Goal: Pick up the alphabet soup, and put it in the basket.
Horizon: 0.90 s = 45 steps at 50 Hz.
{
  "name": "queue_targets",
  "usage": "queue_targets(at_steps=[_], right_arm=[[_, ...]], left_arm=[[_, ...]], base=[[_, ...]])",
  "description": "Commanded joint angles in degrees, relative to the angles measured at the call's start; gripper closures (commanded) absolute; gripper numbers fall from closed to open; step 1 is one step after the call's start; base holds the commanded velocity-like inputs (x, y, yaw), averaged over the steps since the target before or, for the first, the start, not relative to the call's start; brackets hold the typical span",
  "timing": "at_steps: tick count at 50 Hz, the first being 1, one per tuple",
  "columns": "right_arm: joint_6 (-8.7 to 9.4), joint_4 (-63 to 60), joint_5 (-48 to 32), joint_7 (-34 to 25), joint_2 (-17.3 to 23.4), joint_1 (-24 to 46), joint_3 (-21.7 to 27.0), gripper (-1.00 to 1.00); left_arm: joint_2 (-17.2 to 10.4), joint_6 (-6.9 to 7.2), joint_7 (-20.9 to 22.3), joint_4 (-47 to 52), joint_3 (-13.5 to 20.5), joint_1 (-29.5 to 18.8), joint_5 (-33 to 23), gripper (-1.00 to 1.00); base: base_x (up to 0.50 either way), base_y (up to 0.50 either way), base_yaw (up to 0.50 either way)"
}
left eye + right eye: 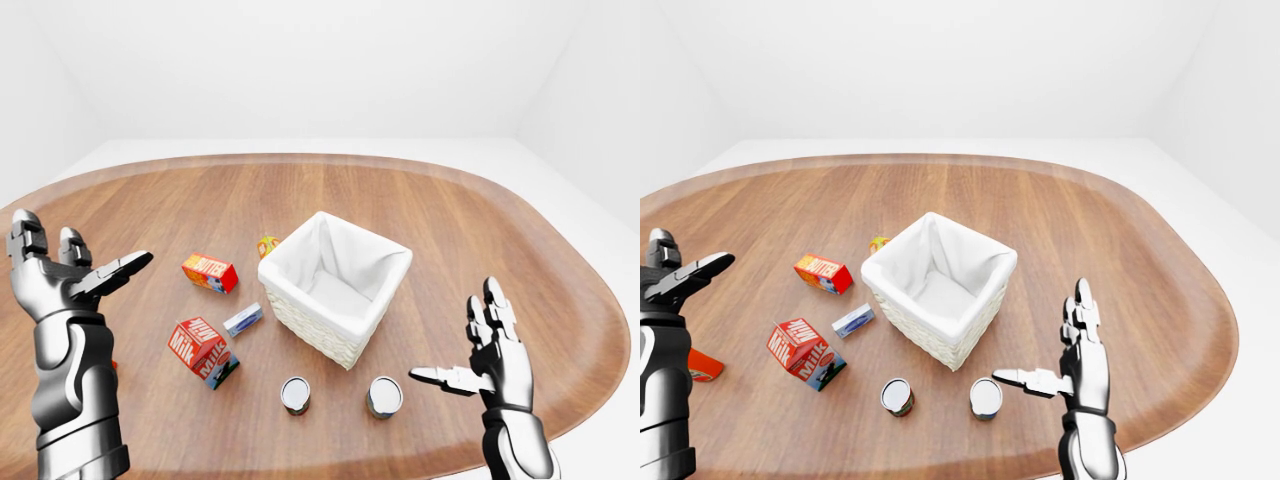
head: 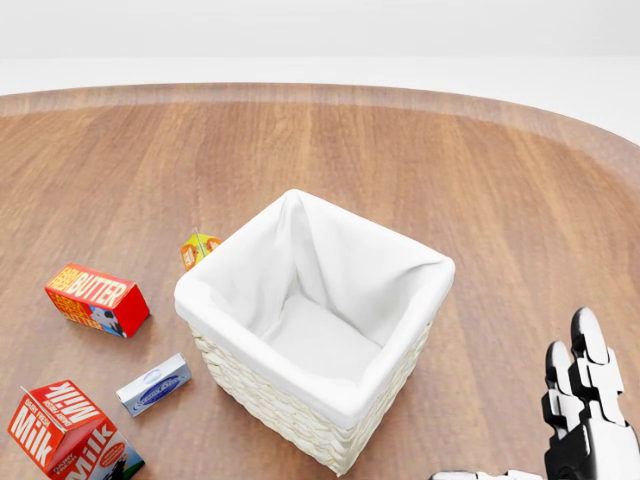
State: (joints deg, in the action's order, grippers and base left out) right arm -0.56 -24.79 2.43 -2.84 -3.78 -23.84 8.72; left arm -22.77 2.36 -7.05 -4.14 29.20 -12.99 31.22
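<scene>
Standing upright below the white-lined basket (image 1: 335, 290) are two silver-topped cans (image 1: 295, 394); which is the alphabet soup cannot be told; both hands (image 1: 492, 352) are spread wide, empty.

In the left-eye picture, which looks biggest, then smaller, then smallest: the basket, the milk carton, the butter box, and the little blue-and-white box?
1. Basket, clearly biggest.
2. Milk carton, though it lies lower in the view, likely nearer the camera, which may flatter it.
3. Butter box, a bit smaller-looking than the milk.
4. Blue-and-white box, smallest.
</scene>
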Motion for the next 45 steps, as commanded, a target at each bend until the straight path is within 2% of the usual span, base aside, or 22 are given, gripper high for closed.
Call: queue_targets(at_steps=[1, 3, 4, 25, 26, 32, 36, 44, 45], right_arm=[[1.72, -4.56, -1.24, -2.17, -1.72, -5.29, -0.42, -1.00], [3.30, -6.19, -2.15, -1.93, -1.78, -5.34, -1.15, -1.00], [3.35, -6.28, -2.17, -1.91, -1.77, -5.34, -1.20, -1.00], [3.13, -6.16, -0.90, -2.40, -1.82, -6.34, -0.83, -1.00], [2.93, -5.50, -0.27, -3.53, -1.59, -6.65, -0.78, -1.00], [-4.44, -1.32, -1.16, -7.12, -1.88, -10.93, -1.65, -1.00], [-4.44, 2.46, -2.12, -6.46, -1.86, -10.26, -1.37, -1.00], [-4.44, -0.83, -4.75, -6.38, -1.84, -13.57, -2.97, -1.00], [-4.44, -0.12, -6.20, -5.47, -1.80, -13.67, -2.82, -1.00]], left_arm=[[-0.16, -0.06, -0.24, -0.07, -0.17, 0.22, 0.22, -1.00], [-0.12, 0.63, -0.48, 0.79, 0.08, 0.47, 0.36, -1.00], [-0.10, 0.66, -0.47, 0.82, 0.11, 0.47, 0.34, -1.00], [0.00, 0.70, -0.31, 0.95, 0.28, 0.46, 0.21, -1.00], [-0.01, 0.68, -0.31, 0.97, 0.30, 0.46, 0.22, -1.00], [0.02, 0.66, -0.25, 1.26, 0.37, 0.52, 0.18, -1.00], [0.10, 0.53, -0.12, 1.59, 0.37, 0.76, 0.09, -1.00], [0.20, 0.66, -0.02, 1.95, 0.55, 0.92, 0.22, -1.00], [0.24, 0.30, 0.11, 1.44, 0.47, 0.71, 0.10, -1.00]], base=[[0.00, 0.00, 0.00], [0.00, 0.00, 0.00], [0.00, 0.00, 0.00], [0.00, 0.00, 0.00], [0.00, 0.00, 0.00], [0.00, 0.00, 0.00], [0.00, 0.00, 0.00], [0.00, 0.00, 0.00], [0.00, 0.00, 0.00]])
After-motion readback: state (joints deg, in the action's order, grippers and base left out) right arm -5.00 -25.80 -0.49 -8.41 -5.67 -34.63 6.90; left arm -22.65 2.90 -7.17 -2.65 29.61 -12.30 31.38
